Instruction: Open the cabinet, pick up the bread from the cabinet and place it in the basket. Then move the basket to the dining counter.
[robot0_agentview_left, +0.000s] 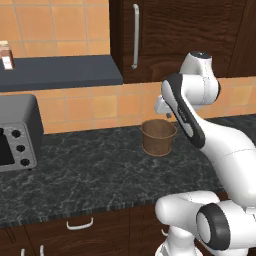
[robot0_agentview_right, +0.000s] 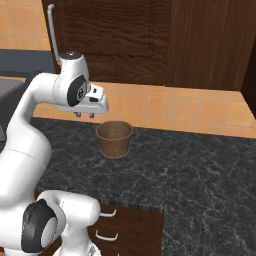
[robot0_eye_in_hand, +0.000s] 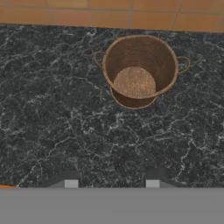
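The cabinet (robot0_agentview_left: 175, 35) hangs above the counter with its door shut, its long silver handle (robot0_agentview_left: 135, 36) at the left edge; the same cabinet (robot0_agentview_right: 110, 35) fills the top of the right base view. The brown woven basket (robot0_agentview_left: 158, 136) (robot0_agentview_right: 115, 139) (robot0_eye_in_hand: 140, 70) stands upright on the black speckled counter by the tiled wall, and its inside is bare. My gripper (robot0_agentview_right: 84, 115) (robot0_eye_in_hand: 111, 183) hovers above the counter, just nearer and to the left of the basket, pointing down. Its fingers are apart with nothing between them. The bread is hidden and the dining counter is out of view.
A grey toaster oven (robot0_agentview_left: 15, 135) sits at the counter's left end. Above it a dark shelf (robot0_agentview_left: 60, 70) carries a small box (robot0_agentview_left: 6, 55). Low cupboards with short silver handles (robot0_agentview_left: 80, 224) run under the counter edge.
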